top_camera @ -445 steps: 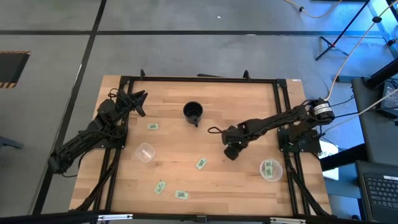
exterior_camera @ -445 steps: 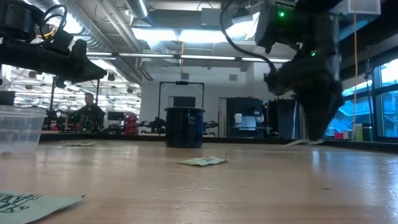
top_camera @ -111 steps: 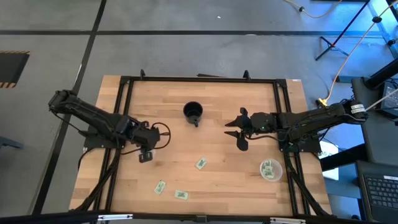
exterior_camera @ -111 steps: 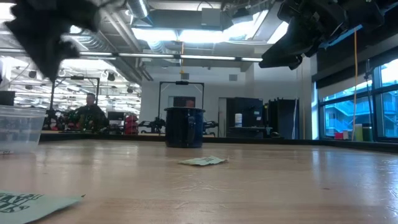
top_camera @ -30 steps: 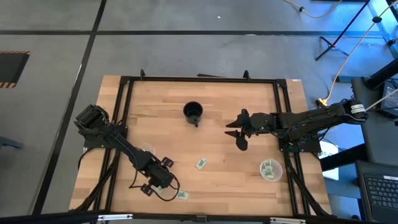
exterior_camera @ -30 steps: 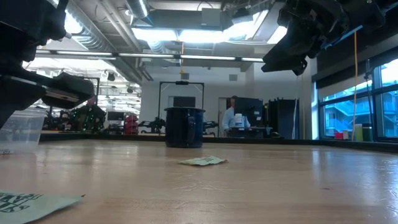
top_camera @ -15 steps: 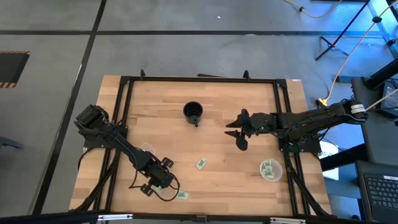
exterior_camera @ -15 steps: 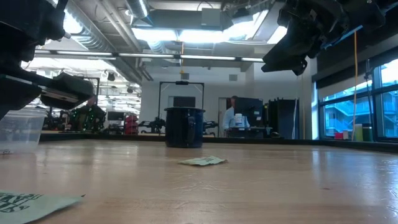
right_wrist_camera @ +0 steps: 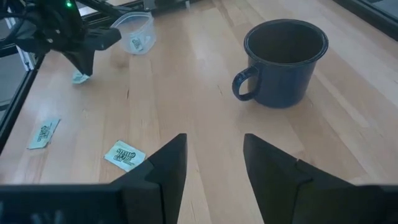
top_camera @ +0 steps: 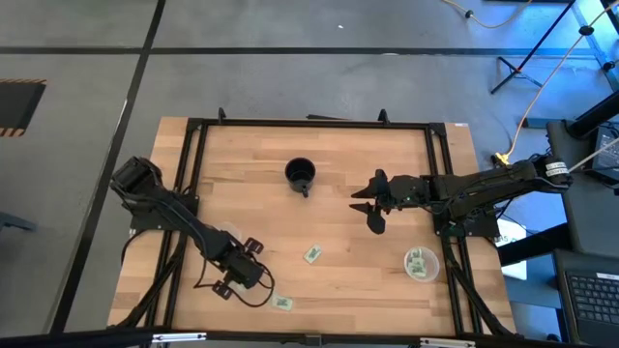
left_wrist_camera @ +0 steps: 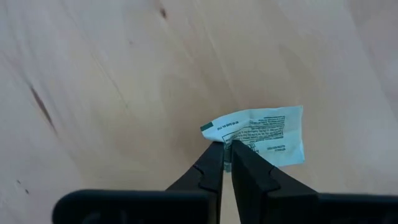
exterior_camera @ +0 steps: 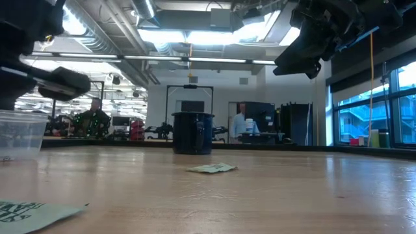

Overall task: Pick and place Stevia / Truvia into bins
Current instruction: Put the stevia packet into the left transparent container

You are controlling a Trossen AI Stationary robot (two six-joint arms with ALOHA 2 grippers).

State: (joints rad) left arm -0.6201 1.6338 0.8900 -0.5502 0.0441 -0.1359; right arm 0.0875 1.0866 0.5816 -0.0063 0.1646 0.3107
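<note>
Stevia / Truvia sachet (left_wrist_camera: 264, 135) is pinched by its edge in the closed left gripper (left_wrist_camera: 226, 155), held above the bare wooden table (top_camera: 368, 280) near its front-left area. Two more sachets lie loose: one (top_camera: 311, 254) mid-table, another (top_camera: 281, 303) at the front edge just beside the left gripper. Clear bin (top_camera: 421, 263) at front right holds sachets. The right gripper (right_wrist_camera: 212, 163) hangs raised with fingers parted, near the black mug (top_camera: 301, 174).

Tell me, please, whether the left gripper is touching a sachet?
Touching: in the left wrist view the left gripper's fingers pinch the sachet's corner.
</note>
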